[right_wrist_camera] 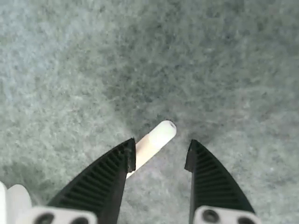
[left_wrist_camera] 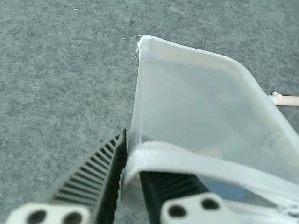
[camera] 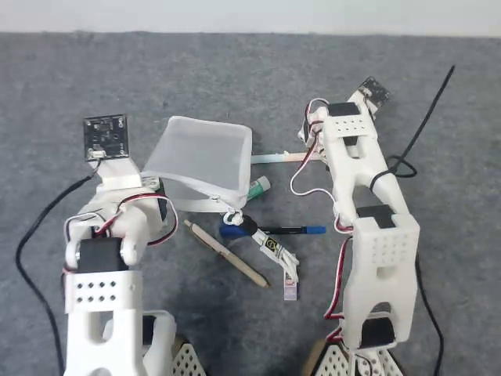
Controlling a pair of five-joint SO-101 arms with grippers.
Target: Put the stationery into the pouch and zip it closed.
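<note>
Pouch held, a pen about to be picked up.
The left gripper (left_wrist_camera: 132,158) pinches its fingers on the zip edge of the pouch (left_wrist_camera: 196,102) above the table (camera: 63,78). A pencil (camera: 225,253) and blue pen (camera: 274,229) lie nearby. The right gripper (right_wrist_camera: 161,149) has its fingers spread around a pale pen (right_wrist_camera: 152,142); next it likely must squeeze.

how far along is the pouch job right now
Early. Done: left gripper clamps the pouch rim. In hand: right gripper is open around the pale stick. Left: pencil, blue pen and marker lie on the mat; zipping.
</note>
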